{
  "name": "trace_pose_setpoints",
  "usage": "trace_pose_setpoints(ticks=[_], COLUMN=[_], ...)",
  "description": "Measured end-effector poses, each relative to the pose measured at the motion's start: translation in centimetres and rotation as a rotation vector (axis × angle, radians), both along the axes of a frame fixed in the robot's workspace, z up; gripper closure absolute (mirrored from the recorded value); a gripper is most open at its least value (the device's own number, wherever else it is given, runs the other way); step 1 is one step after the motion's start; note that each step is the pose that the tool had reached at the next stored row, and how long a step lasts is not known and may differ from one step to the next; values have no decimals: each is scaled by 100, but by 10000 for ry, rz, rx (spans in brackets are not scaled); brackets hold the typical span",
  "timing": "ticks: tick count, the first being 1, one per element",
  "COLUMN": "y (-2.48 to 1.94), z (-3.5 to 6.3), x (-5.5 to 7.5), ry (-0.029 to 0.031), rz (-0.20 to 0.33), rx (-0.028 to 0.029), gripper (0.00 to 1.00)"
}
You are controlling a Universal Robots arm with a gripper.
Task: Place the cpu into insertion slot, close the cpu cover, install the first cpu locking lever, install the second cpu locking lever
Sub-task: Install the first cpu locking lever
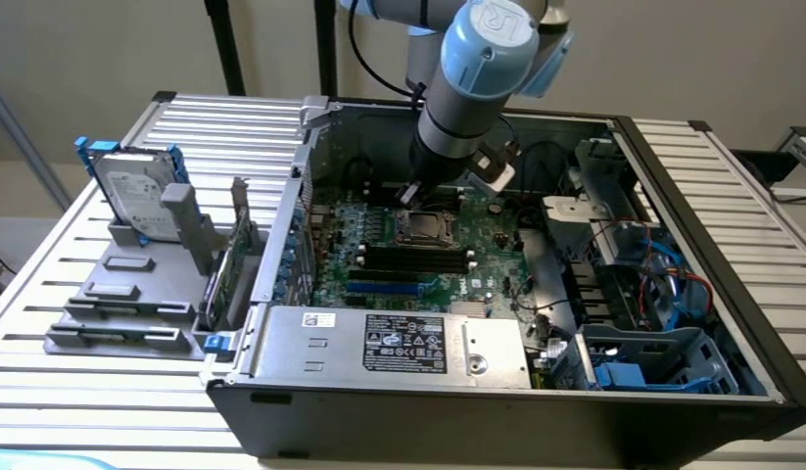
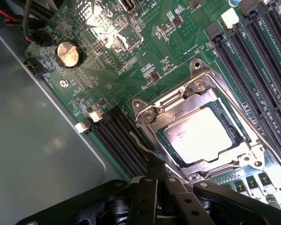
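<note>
Inside the open computer case, at the far middle of the green motherboard, beyond the grey power supply box at the near edge, the cpu lies flat in the insertion slot, silvery top up. The cpu cover is down, framing the chip on all sides. The gripper, fingers pressed together and clasping nothing, has its tip touching, or just beside, the thin wire locking lever between the socket and a bank of black memory slots.

Handling, as judged: the chip is light, rigid and fragile, best left unpressed beneath its frame. The lever looks a stiff, springy, smooth wire, apt to slip aside, best engaged near its free end.
</note>
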State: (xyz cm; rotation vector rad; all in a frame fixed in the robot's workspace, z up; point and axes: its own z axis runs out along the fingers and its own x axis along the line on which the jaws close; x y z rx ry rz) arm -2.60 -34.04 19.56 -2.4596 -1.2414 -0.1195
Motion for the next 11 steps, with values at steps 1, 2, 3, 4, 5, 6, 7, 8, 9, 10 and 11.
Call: trace_pose_setpoints(ticks=[1,2,3,4,5,6,7,8,9,10,11], y=[4,7,7,6,7,7,7,7,7,6,5], z=[-2,-4,-6,-7,-7,-8,-8,-8,-8,-8,-8], x=[0,0,0,1,4,8,14,22,33,47,61], ry=[1,2,3,6,10,21,39,59,85,122,159], rz=[-2,-4,-4,-5,-5,-6,-6,-5,-5,-5,-5], rx=[-1,0,0,-2,-3,-4,-4,-4,-4,-5,-4], gripper=[89,89,89,89,89,89,89,89,89,89,89])
